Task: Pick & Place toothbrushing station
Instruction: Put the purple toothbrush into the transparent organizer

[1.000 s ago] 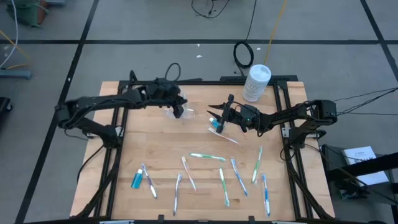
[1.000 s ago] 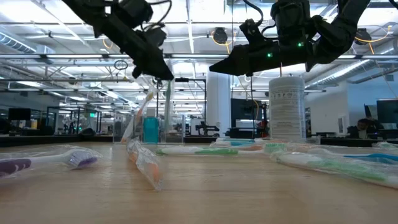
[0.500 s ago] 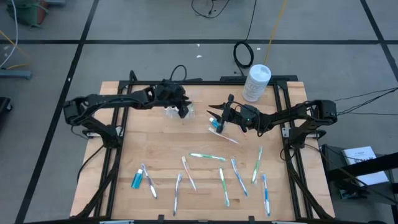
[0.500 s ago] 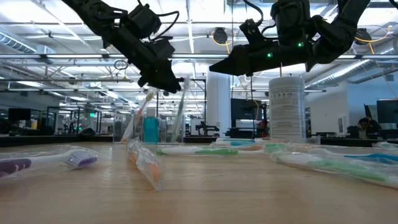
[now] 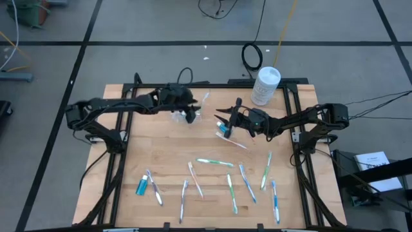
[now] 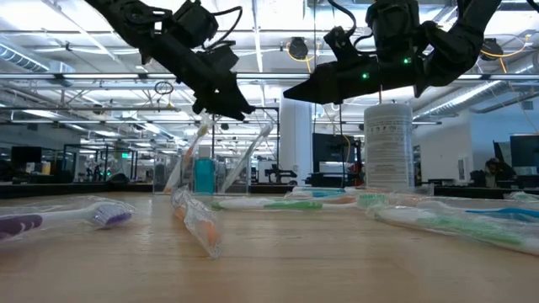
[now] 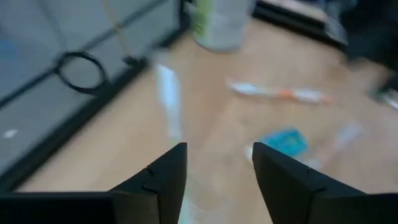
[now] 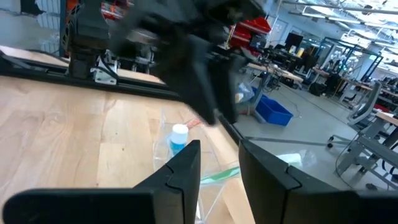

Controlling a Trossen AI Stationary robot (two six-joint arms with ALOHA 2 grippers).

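Note:
The toothbrushing station (image 5: 176, 118), a small clear plastic holder, stands on the wooden table's far left-middle. A white toothbrush (image 6: 251, 156) leans out of it, lower end at the holder, head tilted toward the table's right (image 5: 205, 98). A second brush (image 6: 189, 156) leans in the holder too. My left gripper (image 5: 191, 116) hovers open just above the holder, fingers apart (image 7: 217, 168) and clear of the brush. My right gripper (image 5: 222, 120) hangs in the air to the holder's right, fingers a little apart (image 8: 219, 168), nothing between them.
A white round lidded tub (image 5: 266, 84) stands at the far right. A teal tube (image 5: 224, 129) and a wrapped brush (image 5: 235, 143) lie under my right gripper. Several wrapped toothbrushes (image 5: 248, 183) and a teal tube (image 5: 141, 187) lie across the near half.
My left gripper has moved a little toward the table's right over the holder, opened, and let go of the white toothbrush. The brush stood nearly upright in the holder half a second ago; its head has since tipped toward the right while its lower end stayed put.

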